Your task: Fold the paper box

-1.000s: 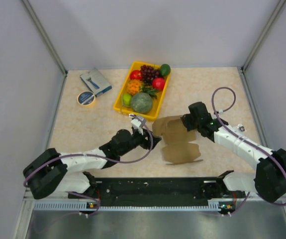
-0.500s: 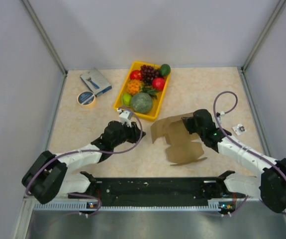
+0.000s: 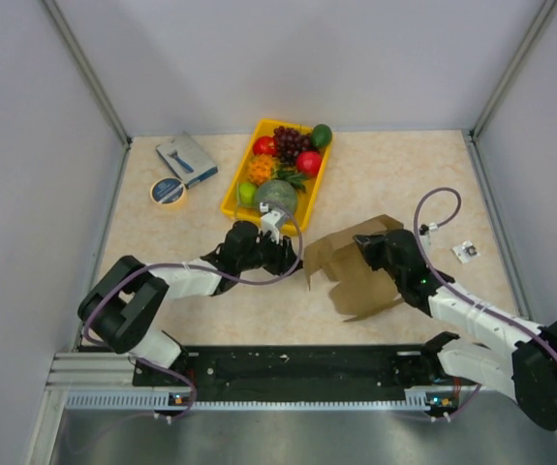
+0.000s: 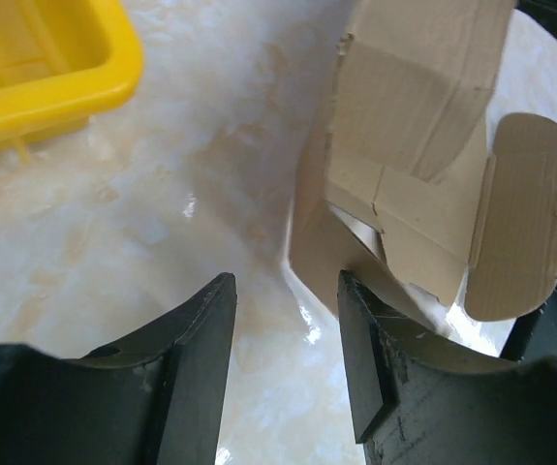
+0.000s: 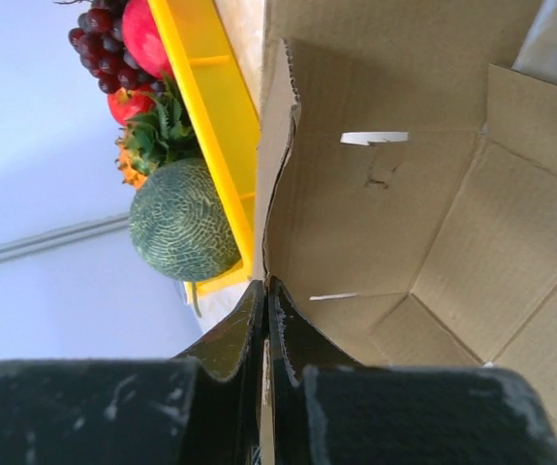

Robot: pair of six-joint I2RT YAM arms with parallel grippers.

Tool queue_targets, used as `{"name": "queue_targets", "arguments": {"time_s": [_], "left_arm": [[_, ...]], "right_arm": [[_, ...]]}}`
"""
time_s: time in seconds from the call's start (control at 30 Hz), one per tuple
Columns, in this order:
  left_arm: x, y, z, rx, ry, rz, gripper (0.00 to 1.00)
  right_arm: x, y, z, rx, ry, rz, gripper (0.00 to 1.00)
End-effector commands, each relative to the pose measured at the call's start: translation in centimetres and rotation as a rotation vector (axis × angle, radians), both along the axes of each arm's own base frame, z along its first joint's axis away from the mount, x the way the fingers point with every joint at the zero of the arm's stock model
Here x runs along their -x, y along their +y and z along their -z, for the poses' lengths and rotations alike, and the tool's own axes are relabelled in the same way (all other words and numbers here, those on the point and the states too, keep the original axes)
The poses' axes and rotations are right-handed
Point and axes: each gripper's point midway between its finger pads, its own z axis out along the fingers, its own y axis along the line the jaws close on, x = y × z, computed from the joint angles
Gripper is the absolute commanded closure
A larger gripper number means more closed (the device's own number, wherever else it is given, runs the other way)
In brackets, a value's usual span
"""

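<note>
Your right gripper [image 5: 265,288] is pinched tight on a raised wall edge of the paper box [image 3: 360,276]. The box sits half-folded on the table [image 3: 404,174], right of centre and just in front of the yellow tray [image 3: 232,203]. The tray holds a melon [image 3: 275,199], dark grapes [image 3: 291,140], a round red fruit [image 3: 308,162] and other fruit. Your left gripper [image 4: 283,291] stands partly open, holding nothing, just beside the box's left corner.

Plain brown paper box [image 3: 355,276], yellow tray [image 3: 230,204] w/ green netted melon [image 3: 275,199]
</note>
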Motion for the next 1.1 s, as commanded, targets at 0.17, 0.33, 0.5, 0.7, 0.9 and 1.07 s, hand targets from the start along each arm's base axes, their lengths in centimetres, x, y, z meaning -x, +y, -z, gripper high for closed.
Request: {"name": "queue_targets", "arguments": {"time_s": [0.17, 0.33, 0.5, 0.7, 0.9, 1.07], "left_arm": [[2.8, -5.5, -2.7, 0.079, -0.168, 0.243, 0.49], [3.0, -6.3, -2.4, 0.024, -0.215, 0.233, 0.49], [3.6, -6.4, -2.1, -0.016, -0.204, 0.235, 0.50], [4.6, -4.6, -0.6, -0.052, -0.165, 0.221, 0.47], [5.2, -2.4, -1.2, -0.046, -0.159, 0.192, 0.42], [3.5, 0.3, -1.1, -0.101, -0.162, 0.066, 0.35]], "right_arm": [[0.9, 0.5, -0.7, 0.021, -0.082, -0.072, 1.00], [1.6, 0.3, -1.0, 0.051, -0.098, -0.100, 1.00], [2.8, -0.7, 0.2, 0.121, -0.082, -0.120, 1.00], [3.4, -1.0, 1.2, 0.178, -0.093, -0.158, 1.00], [3.4, -1.2, 1.3, 0.190, -0.098, -0.154, 1.00], [3.2, -1.1, 0.7, 0.192, -0.104, -0.154, 1.00]]}}
